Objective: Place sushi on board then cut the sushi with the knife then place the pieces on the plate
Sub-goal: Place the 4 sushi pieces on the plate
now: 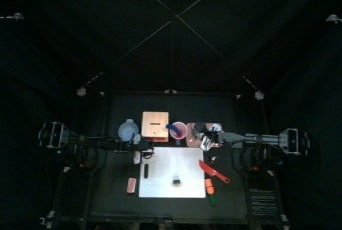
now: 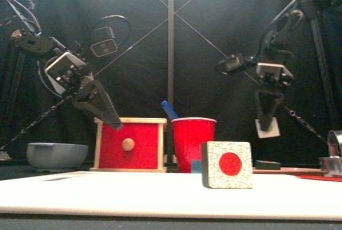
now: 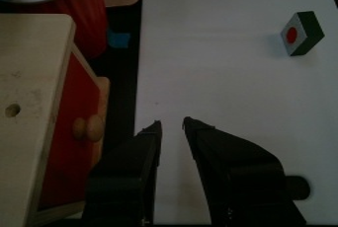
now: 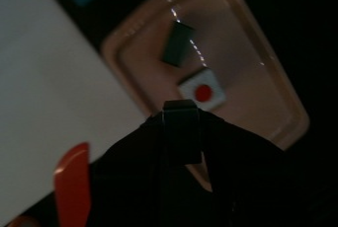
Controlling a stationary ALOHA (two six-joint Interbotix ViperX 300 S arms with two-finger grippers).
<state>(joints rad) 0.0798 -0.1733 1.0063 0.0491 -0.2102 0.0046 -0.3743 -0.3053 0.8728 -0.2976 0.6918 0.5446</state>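
One sushi piece (image 2: pixel 229 164), green-rimmed with a red centre, stands on the white board (image 2: pixel 147 196); the left wrist view shows this sushi piece (image 3: pixel 301 32) too. On the pink tray (image 4: pixel 283 113) lie two more pieces, a dark one (image 4: pixel 179 43) and one showing its white and red face (image 4: pixel 201 91). My right gripper (image 4: pixel 184 113) hangs above the tray, jaws shut on what looks like a sushi block. The red knife (image 4: pixel 66 188) lies by the board's edge. My left gripper (image 3: pixel 172 132) hovers over the board beside the wooden box, jaws almost together with nothing between them.
Behind the board stand the wooden box with a red drawer front (image 2: pixel 131 146), the red cup (image 2: pixel 194 144) with the blue knife (image 2: pixel 168 108) in it, and the blue-grey bowl (image 2: pixel 56 154) at the left. A metal cutter (image 2: pixel 331 150) stands at the far right.
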